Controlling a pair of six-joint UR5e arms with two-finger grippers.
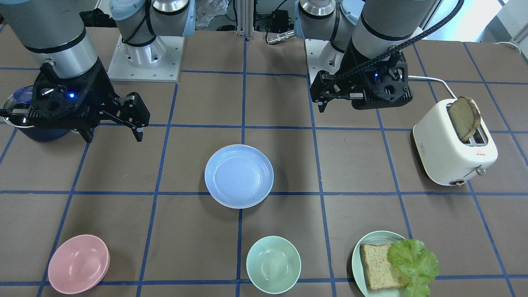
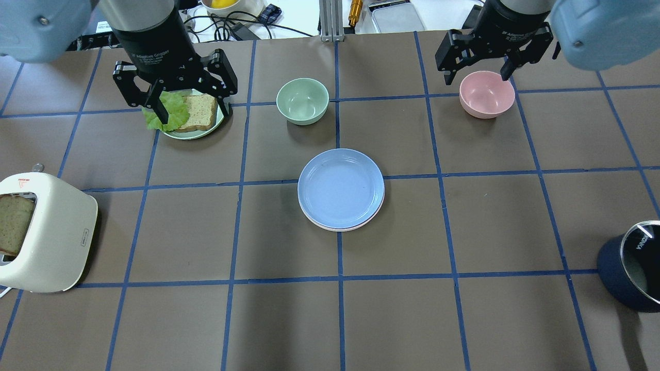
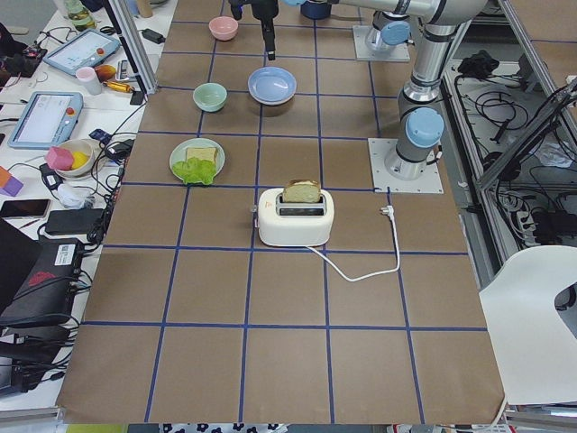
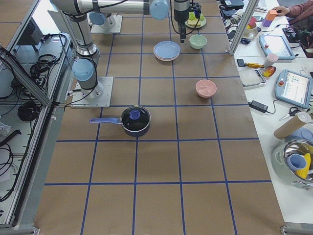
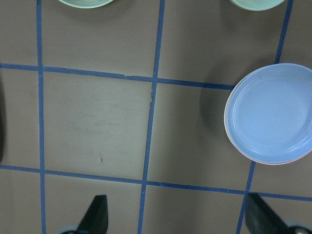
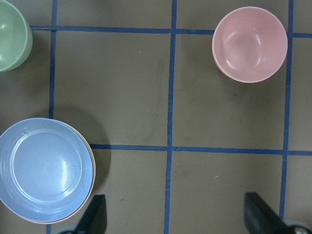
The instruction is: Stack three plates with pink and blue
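Observation:
The light blue plate (image 2: 340,186) lies on top of a stack at the table's middle; it also shows in the front view (image 1: 239,175). A pale pink rim (image 2: 343,228) peeks out under it. The cream-white plate is hidden. My left gripper (image 2: 175,98) is open and empty, raised above bare table, far left of the stack. My right gripper (image 2: 479,67) is open and empty, raised above bare table. The left wrist view shows the stack (image 5: 270,112) at its right, the right wrist view shows the stack (image 6: 44,168) at its lower left.
A mint bowl (image 2: 302,100) and a pink bowl (image 2: 487,94) stand beyond the stack. A pale green plate (image 2: 196,135) holds bread and lettuce. A white toaster (image 2: 44,232) with bread is at the near left, a dark blue pot (image 2: 631,268) at the near right.

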